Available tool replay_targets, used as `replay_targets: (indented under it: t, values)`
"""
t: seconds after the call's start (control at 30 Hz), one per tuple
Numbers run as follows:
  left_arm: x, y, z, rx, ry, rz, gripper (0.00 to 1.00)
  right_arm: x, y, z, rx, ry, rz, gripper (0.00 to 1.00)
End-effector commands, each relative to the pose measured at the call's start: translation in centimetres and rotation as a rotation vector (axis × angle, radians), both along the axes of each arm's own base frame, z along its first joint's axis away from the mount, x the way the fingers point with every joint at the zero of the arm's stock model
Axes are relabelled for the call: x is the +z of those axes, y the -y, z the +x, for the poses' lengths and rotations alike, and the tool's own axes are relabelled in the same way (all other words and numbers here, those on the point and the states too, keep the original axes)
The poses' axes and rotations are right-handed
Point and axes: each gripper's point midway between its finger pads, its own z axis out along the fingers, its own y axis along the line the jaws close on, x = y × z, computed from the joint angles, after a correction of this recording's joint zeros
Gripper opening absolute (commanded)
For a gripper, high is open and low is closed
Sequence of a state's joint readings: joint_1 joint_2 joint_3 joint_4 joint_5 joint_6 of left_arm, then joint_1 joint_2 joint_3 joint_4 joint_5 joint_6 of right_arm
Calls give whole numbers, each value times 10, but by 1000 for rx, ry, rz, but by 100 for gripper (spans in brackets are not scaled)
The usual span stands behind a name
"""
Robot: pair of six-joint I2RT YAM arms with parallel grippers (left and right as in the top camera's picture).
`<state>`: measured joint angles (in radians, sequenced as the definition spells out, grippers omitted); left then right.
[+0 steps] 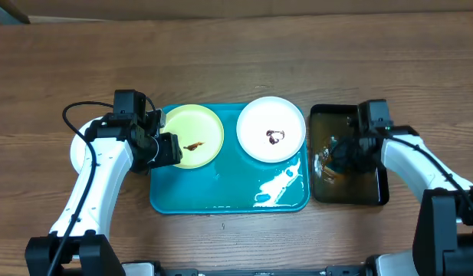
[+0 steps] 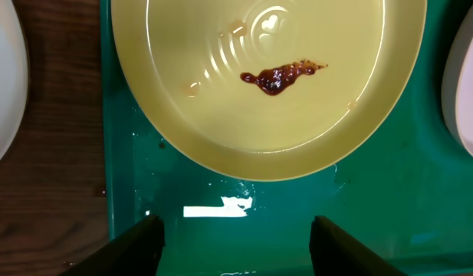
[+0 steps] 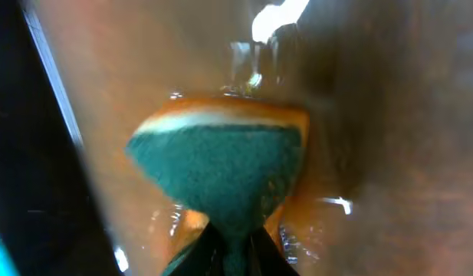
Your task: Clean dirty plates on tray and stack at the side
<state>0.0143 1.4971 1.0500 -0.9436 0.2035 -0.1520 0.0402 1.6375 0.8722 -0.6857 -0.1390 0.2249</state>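
Teal tray sits at mid-table, long side running left to right. The yellow-green plate lies in its left half, with a brown smear at the centre. The white plate lies in the right half and also has a dark mark at its centre. A second white plate rests on the wooden table just off the tray's left rim; in the overhead view the left arm hides most of it. The tray floor is wet, with bright glare near the front right corner. The left gripper hovers over bare wet tray floor just beside the yellow-green plate's rim, fingers spread wide and holding nothing. The right gripper is down inside the black tray, which stands just right of the teal one. Its fingers pinch a sponge with a green face and an orange layer behind. The sponge sits in brownish liquid.
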Motion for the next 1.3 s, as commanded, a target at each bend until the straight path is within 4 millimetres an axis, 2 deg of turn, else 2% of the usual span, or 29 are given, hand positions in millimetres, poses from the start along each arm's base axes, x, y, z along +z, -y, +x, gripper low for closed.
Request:
replay_targets:
  t: [0.0,0.1,0.2,0.47,0.57,0.7,0.87,1.1,1.27]
  values:
    - [8,-1,5,-22,33,16,63,-5,0,-3,-13,4,-4,10]
    - [7,-2,3,-21,25,21,63,4,-5,3,-7,12,26,11]
    - [6,-8,1,-14,17,59,63,22,-10,11,-2,13,52,12]
    - [7,-22,14,4,69,139,66,108,-13,35,7,111,61,15]
    - [11,-23,28,8,127,141,65,127,-17,33,16,145,89,15]
    - [19,-29,51,26,226,178,66,131,-17,23,23,130,87,15]
    - [25,-36,80,27,331,218,72,127,-16,14,21,93,86,15]
    - [9,-31,102,-141,377,250,79,125,-16,10,20,75,85,15]
    - [-10,-26,116,-197,388,239,77,125,-16,8,20,67,85,15]
